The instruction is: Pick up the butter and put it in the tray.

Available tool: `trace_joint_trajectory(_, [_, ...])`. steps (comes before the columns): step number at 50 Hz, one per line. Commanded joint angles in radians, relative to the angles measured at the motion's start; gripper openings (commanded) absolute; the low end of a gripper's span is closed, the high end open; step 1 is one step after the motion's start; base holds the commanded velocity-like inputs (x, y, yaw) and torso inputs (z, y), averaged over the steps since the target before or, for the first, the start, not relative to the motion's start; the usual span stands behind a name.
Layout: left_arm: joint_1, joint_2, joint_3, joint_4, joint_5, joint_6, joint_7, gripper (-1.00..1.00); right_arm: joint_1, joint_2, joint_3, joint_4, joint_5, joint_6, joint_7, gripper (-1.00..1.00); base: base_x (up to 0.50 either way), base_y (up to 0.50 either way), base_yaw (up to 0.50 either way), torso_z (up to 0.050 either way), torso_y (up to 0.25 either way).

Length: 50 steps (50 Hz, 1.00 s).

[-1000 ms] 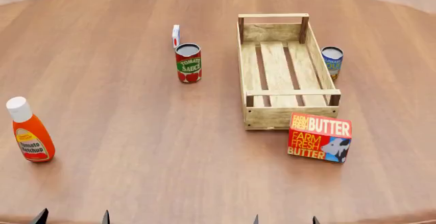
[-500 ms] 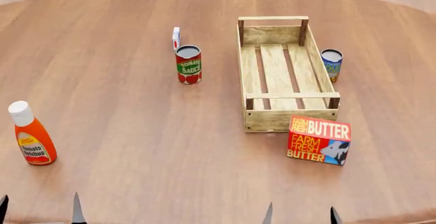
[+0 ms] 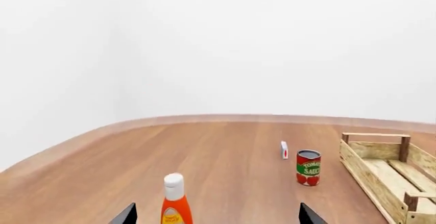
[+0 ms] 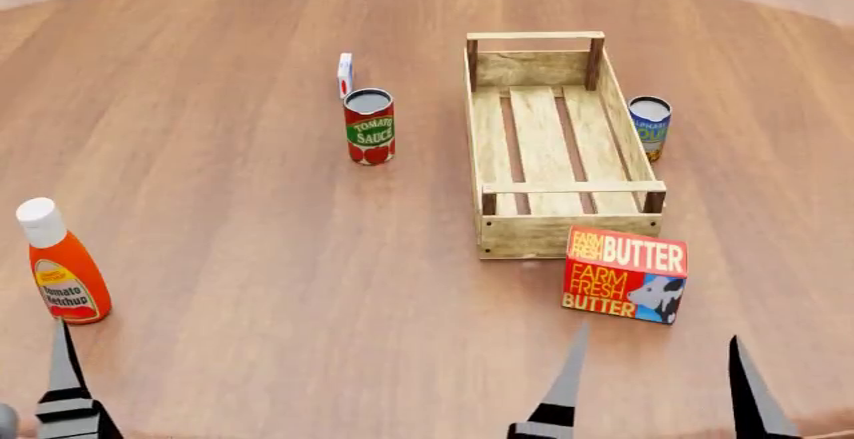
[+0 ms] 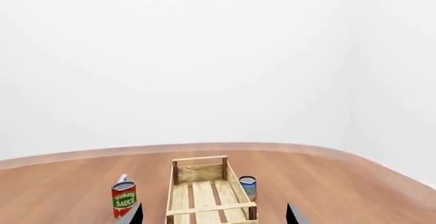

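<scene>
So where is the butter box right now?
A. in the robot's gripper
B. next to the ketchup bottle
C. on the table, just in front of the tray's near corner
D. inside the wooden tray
C: the butter stands on the table beside the near right corner of the tray, whose slatted floor is bare, and neither gripper touches it.
</scene>
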Motion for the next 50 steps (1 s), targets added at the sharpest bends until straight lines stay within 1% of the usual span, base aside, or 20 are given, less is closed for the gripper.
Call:
trace_joint_trajectory(1, [-0.001,0.0,-0.021,-0.009,-0.025,0.019,0.02,1.0,0.0,0.001,0.015,-0.041,-0.013,0.032,0.003,1.0,0.0,0.0,0.0,0.0,0.0])
trace_joint_trajectory(6, [0.001,-0.007,-0.018,-0.005,-0.032,0.018,0.013,1.0,-0.004,0.013,-0.003,-0.027,-0.023,0.024,0.002,1.0,0.41,0.0,0.0,0.0,0.0])
trace_joint_trajectory(48, [0.012,-0.045,0.032,-0.021,-0.066,0.048,-0.029,1.0,-0.005,0.041,-0.027,0.016,0.026,-0.009,0.022,1.0,0.5,0.0,0.0,0.0,0.0])
trace_joint_trajectory(50, [0.013,-0.046,0.034,-0.024,-0.066,0.051,-0.03,1.0,-0.006,0.029,-0.007,0.012,0.071,-0.021,0.016,1.0,0.5,0.0,0.0,0.0,0.0])
